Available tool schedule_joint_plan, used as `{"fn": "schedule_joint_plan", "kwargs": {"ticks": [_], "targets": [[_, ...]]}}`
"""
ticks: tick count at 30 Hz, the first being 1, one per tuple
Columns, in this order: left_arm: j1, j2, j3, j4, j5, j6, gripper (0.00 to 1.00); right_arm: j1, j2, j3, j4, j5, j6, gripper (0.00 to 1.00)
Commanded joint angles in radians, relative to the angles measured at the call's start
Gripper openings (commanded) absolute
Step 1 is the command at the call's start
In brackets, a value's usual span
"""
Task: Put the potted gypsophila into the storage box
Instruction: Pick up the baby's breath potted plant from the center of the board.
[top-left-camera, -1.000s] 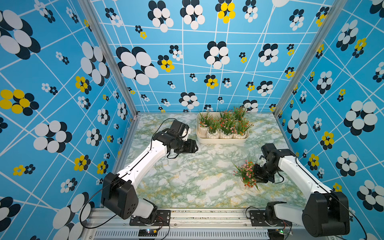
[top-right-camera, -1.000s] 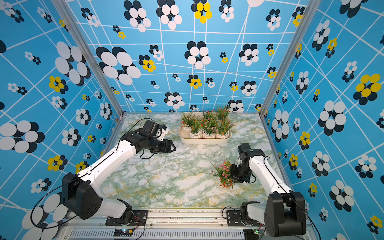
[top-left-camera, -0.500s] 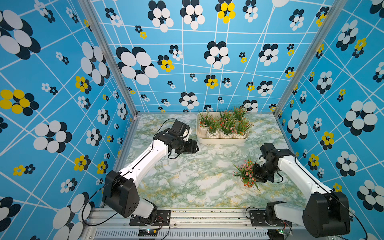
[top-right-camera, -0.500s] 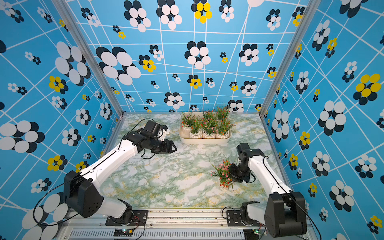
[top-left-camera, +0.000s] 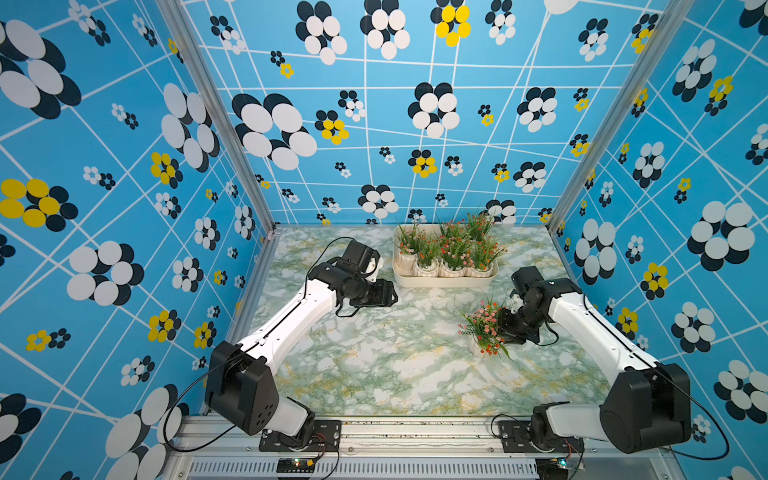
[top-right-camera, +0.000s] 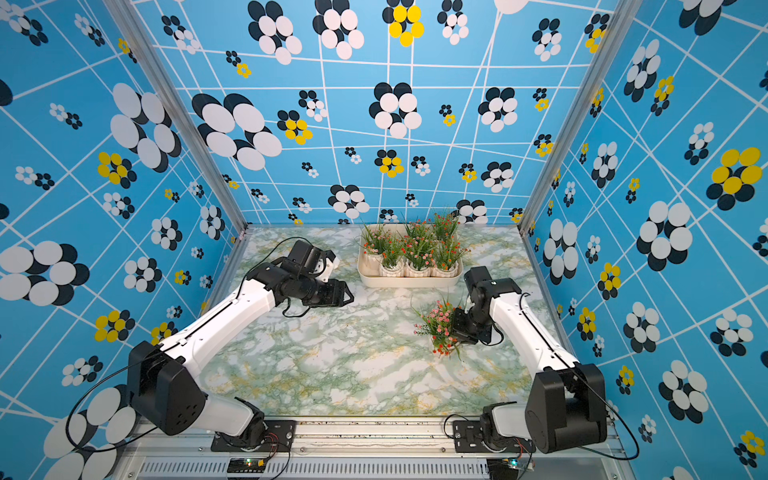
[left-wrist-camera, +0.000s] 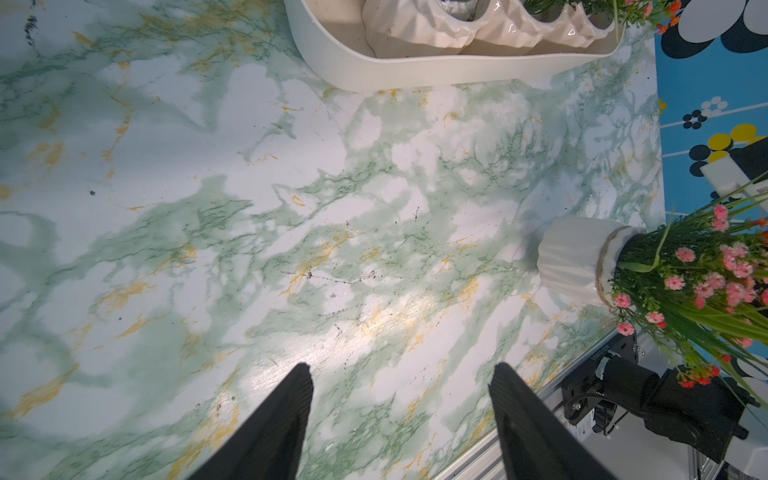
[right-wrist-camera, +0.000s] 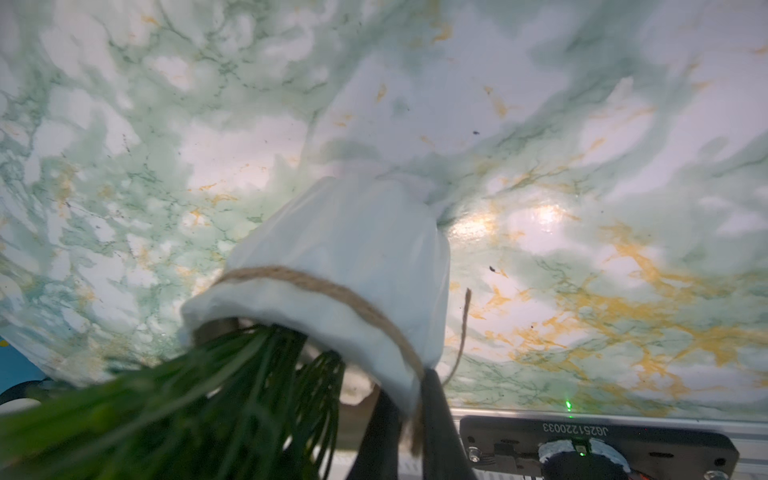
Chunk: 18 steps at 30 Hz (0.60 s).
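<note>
Desk (top-left-camera: 374, 374): green marble top, both arms reach in from the near edge.

Left arm (top-left-camera: 291, 320): stretched out low over the desk. Right arm (top-left-camera: 582, 324): bent in toward the middle.

Box (top-left-camera: 440, 283): near the left gripper (top-left-camera: 388, 293), just ahead of its fingers and across a strip of bare desk in the left wrist view (left-wrist-camera: 415, 72). It's well apart from the right gripper (top-left-camera: 505, 328), on that gripper's far side.

Pots (top-left-camera: 453, 270): packed upright in the box, a row of three along the wall nearest the grippers and more tufts behind. Exact count is hidden by the foliage.

Pot (top-left-camera: 476, 347): the one outside the box, at the right gripper's tip, tilted with its pink blossoms leaning over the gripper. Both top views show it (top-right-camera: 442, 351). It's well off to one side of the left gripper (left-wrist-camera: 573, 262). Can't tell whether its base touches the desk.

Right gripper (right-wrist-camera: 405, 399): clamped tight on the pot (right-wrist-camera: 353, 249) rim, one finger inside the mouth by the stems, the other outside against the wall.

Left gripper (left-wrist-camera: 402, 368): jaws spread wide, nothing between them, only bare desk under the fingertips (left-wrist-camera: 301, 374).

Twine (right-wrist-camera: 332, 286): wrapped round the pot's neck just ahead of the right gripper's fingers, with a loose end hanging beside the outer finger.
</note>
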Motion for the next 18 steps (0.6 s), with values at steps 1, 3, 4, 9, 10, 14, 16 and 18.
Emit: {"fn": "schedule_joint_plan", "kwargs": {"ticks": [1,3,4,9,10,14,16,18], "targets": [[0.013,-0.002,-0.005,0.011,0.027,-0.008,0.71,0.016,0.039,0.092,-0.03,-0.005,-0.014,0.0],[0.021,-0.008,-0.006,0.009,0.03,-0.006,0.71,0.022,0.068,0.139,-0.037,-0.005,-0.019,0.0],[0.025,-0.011,-0.008,0.008,0.032,-0.007,0.71,0.026,0.085,0.165,-0.041,-0.004,-0.021,0.0],[0.048,-0.027,-0.017,0.0,0.035,-0.001,0.71,0.045,0.171,0.302,-0.069,0.002,-0.036,0.0],[0.053,-0.029,-0.018,-0.002,0.036,0.0,0.71,0.048,0.19,0.33,-0.077,0.002,-0.039,0.0],[0.07,-0.037,-0.027,-0.002,0.041,0.003,0.71,0.056,0.258,0.457,-0.112,0.009,-0.053,0.0],[0.077,-0.037,-0.03,-0.002,0.045,0.004,0.71,0.06,0.299,0.536,-0.137,0.011,-0.062,0.0],[0.085,-0.036,-0.031,-0.002,0.048,0.006,0.71,0.066,0.34,0.626,-0.162,0.013,-0.068,0.0]]}}
